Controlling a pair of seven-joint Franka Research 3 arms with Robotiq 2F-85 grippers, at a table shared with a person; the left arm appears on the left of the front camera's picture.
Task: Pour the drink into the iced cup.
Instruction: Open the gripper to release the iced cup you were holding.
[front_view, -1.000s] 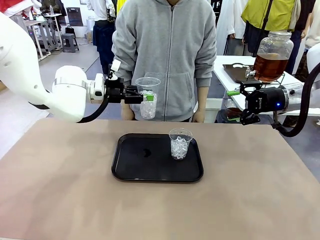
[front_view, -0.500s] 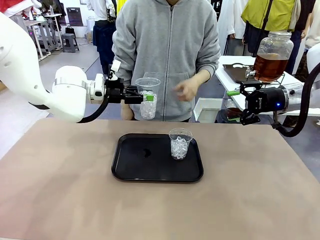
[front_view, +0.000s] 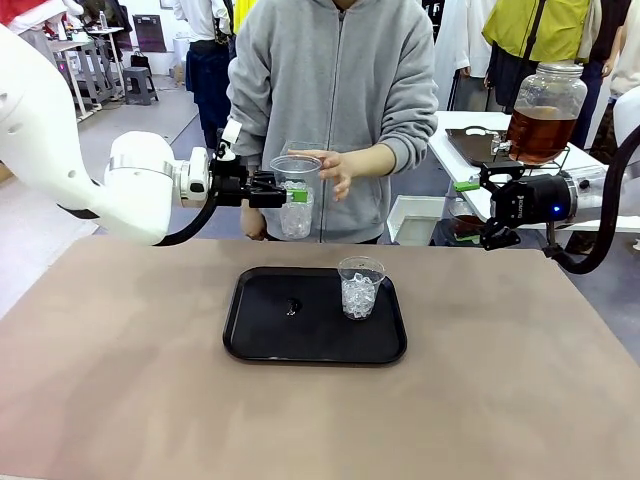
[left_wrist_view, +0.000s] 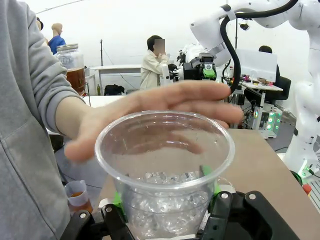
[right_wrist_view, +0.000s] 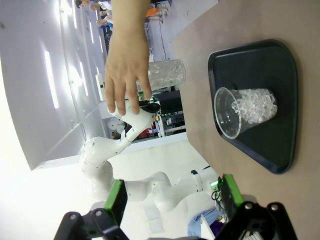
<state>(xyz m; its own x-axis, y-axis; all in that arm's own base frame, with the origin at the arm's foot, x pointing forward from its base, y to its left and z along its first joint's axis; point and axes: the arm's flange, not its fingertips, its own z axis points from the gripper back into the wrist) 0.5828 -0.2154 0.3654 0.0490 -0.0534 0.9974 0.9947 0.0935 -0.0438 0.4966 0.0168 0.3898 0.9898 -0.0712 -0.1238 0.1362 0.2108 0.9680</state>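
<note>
The drink (front_view: 540, 135), clear amber-brown, fills about half of a single round glass jar (front_view: 550, 85) on a side table (front_view: 441, 135) at far right, well apart from the cups. The jar's base is in view just above the right hand (front_view: 466, 212), whose fingers stand wide apart with nothing between them. There are two iced cups. The tray cup (front_view: 360, 287) stands upright on the one black tray (front_view: 270, 335) on the tabletop (front_view: 130, 400). The held cup (front_view: 296, 205) is clamped in the left hand (front_view: 292, 196), and a person's hand (front_view: 338, 168) is just beside its rim.

left tool (front_view: 292, 193) gripping cup (front_view: 297, 220) (iced), hand (front_view: 338, 168) beside
</note>
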